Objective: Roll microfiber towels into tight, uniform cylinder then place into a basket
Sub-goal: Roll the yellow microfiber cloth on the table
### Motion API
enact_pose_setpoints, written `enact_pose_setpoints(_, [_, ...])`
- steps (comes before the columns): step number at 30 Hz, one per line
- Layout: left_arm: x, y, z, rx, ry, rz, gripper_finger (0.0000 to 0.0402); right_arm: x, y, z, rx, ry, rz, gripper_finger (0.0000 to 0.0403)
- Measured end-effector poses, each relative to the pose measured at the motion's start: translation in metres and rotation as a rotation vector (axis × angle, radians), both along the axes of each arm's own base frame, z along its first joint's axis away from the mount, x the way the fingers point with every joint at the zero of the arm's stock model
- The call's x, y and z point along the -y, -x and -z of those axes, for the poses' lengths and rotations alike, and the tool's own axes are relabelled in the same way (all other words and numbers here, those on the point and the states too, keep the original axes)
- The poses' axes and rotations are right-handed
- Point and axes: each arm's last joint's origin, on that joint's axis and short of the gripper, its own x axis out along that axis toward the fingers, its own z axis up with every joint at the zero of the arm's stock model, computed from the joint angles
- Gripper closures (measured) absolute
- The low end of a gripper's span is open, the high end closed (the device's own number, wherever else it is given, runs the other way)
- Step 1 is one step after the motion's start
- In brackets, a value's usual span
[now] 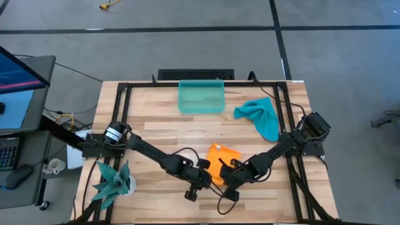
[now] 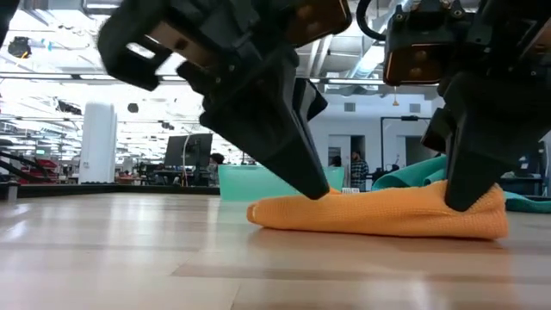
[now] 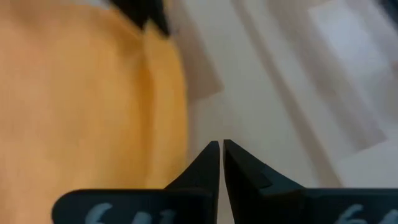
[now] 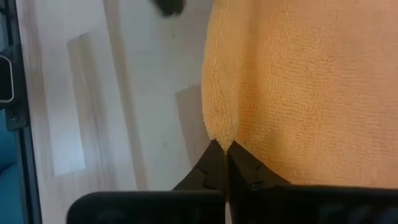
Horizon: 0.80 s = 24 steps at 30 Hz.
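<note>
The orange towel [image 1: 224,154] lies folded into a flat, thick pad on the table near its front edge; it also shows in the low view [image 2: 387,215]. My left gripper [image 3: 221,146] is shut, its tips over bare wood just in front of the towel's near edge. My right gripper [image 4: 222,148] is shut on the towel's right part. The teal-blue towel [image 1: 259,115] lies crumpled at the far right. The sea-green basket [image 1: 201,97] stands at the far middle. My left gripper is shut just in front of the orange towel's near edge, pointing down at a slant; I cannot tell whether it touches the cloth. My right gripper pinches the orange towel's edge [image 4: 219,132] between its two fingers, and the cloth puckers at the tips. The fingers come from above, slanting. The towel lies on the table.
A spiky teal plant [image 1: 112,181] stands at the table's near left corner. A black metal frame [image 1: 125,94] runs along the table's edges. Bare wood lies between the orange towel and the basket.
</note>
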Motion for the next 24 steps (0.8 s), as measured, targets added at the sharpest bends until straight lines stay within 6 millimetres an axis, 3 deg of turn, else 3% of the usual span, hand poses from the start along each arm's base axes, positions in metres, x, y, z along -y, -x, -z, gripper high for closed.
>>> enact_pose_setpoints(24, [-0.0055, -0.0011, 0.0032, 0.0, 0.027, -0.02, 0.0391, -0.0005, -0.0008, -0.0006, 0.01, -0.006, 0.0, 0.0389])
